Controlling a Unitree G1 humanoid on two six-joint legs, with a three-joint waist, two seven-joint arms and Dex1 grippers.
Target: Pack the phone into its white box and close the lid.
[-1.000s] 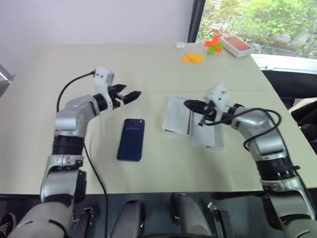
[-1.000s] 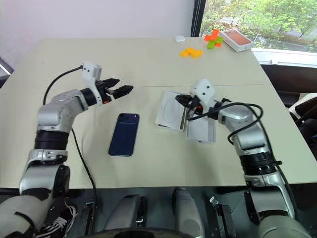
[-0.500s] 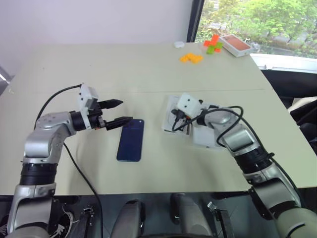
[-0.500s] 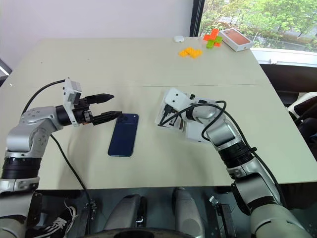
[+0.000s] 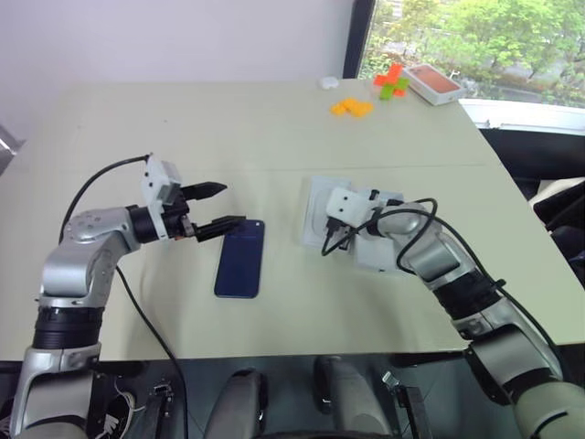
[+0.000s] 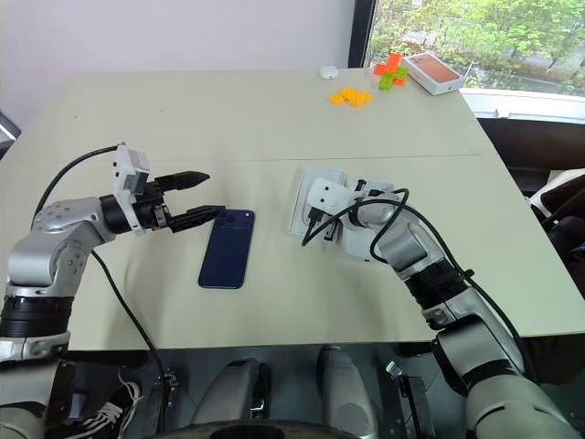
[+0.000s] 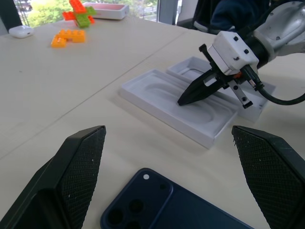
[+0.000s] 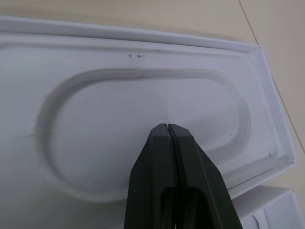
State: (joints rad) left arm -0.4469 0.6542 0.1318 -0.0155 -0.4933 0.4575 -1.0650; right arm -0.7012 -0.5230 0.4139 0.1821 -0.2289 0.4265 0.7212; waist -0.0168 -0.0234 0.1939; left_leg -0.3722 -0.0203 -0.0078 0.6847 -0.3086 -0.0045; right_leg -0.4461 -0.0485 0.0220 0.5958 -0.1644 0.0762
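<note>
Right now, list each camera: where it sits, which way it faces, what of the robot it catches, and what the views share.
Left and right eye: on the head, looking forward and down over the table; both arms show, the phone between them.
Left wrist: on the left arm, looking between its open black fingers across the phone to the white tray with an oval recess and the right hand.
Right wrist: on the right arm, looking along its shut fingers at that tray.
Shared: the tray appears in all four.

The phone (image 5: 240,259) lies left of the white box (image 5: 382,240).
</note>
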